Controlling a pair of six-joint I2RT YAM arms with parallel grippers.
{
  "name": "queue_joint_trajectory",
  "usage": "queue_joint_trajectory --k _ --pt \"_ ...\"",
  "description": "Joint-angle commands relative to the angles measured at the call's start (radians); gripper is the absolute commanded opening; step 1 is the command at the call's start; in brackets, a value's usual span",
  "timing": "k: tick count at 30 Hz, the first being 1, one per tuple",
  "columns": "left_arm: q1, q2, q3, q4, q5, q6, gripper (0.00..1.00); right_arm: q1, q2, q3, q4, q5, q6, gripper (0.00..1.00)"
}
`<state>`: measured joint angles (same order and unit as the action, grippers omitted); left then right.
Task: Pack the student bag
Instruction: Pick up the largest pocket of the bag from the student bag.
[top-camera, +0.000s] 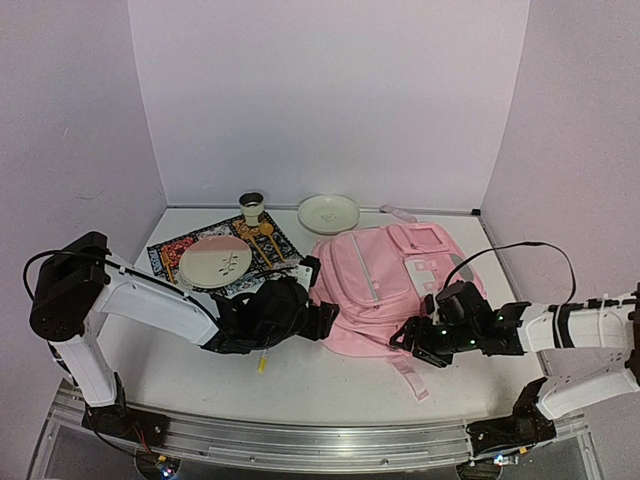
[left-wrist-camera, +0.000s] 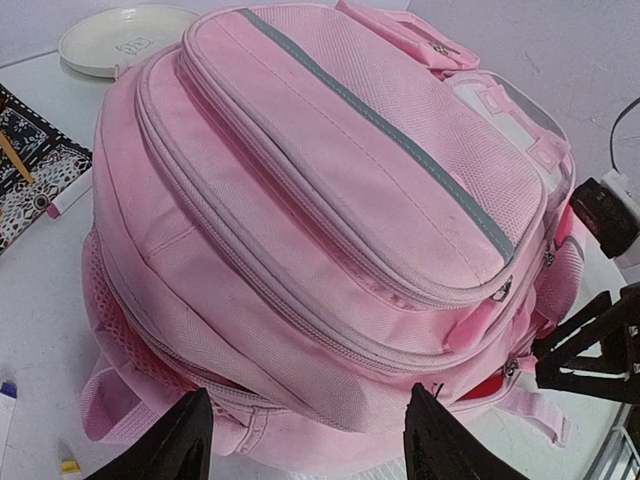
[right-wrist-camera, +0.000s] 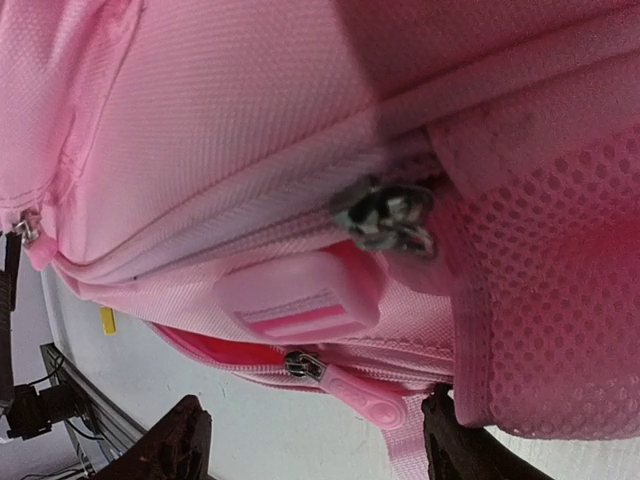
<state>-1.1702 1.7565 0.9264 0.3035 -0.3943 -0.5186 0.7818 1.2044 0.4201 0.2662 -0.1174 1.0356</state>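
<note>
While left pincer (left-wrist-camera: 308, 395) gapes, student bag (top-camera: 380, 295) rests

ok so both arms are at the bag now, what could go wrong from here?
1. Right fingers are open near two zipper pulls, a metal slider and a pink tab. Closing could catch the wrong one.
2. Left fingers are open, not pinning the student bag. Tugging a zipper may just drag the soft bag.

White table (top-camera: 330, 390), pink backpack (top-camera: 375, 290) lying at centre right, patterned mat (top-camera: 170, 252) at back left, white dish (top-camera: 328, 212) just behind the backpack.
</note>
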Motion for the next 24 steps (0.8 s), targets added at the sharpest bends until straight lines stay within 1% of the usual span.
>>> queue_joint_trajectory --k 1,6,11,14,16,18,20,24 --pt "0.005 -0.009 0.01 0.005 0.008 -0.011 0.67 0.008 0.037 -0.006 0.06 -0.008 0.017 0.71" --pt "0.005 -0.003 0.015 0.005 0.013 -0.009 0.66 0.009 0.042 -0.004 0.058 -0.012 0.02 0.69" --pt "0.004 0.011 0.024 0.005 0.026 -0.011 0.66 0.011 0.034 0.001 0.057 -0.014 0.018 0.62" --pt "0.005 0.014 0.026 0.005 0.029 -0.014 0.66 0.013 0.015 0.008 0.048 -0.001 0.018 0.54" --pt "0.004 0.012 0.026 0.005 0.031 -0.013 0.66 0.013 0.007 0.014 0.04 0.006 0.018 0.45" --pt "0.005 0.011 0.026 0.005 0.031 -0.012 0.66 0.013 0.004 0.019 0.036 0.013 0.015 0.42" --pt "0.004 0.009 0.025 0.005 0.031 -0.012 0.66 0.013 0.008 0.023 0.03 0.015 0.015 0.34" --pt "0.005 0.011 0.023 0.005 0.034 -0.012 0.65 0.014 0.006 0.031 0.02 0.017 0.014 0.22"
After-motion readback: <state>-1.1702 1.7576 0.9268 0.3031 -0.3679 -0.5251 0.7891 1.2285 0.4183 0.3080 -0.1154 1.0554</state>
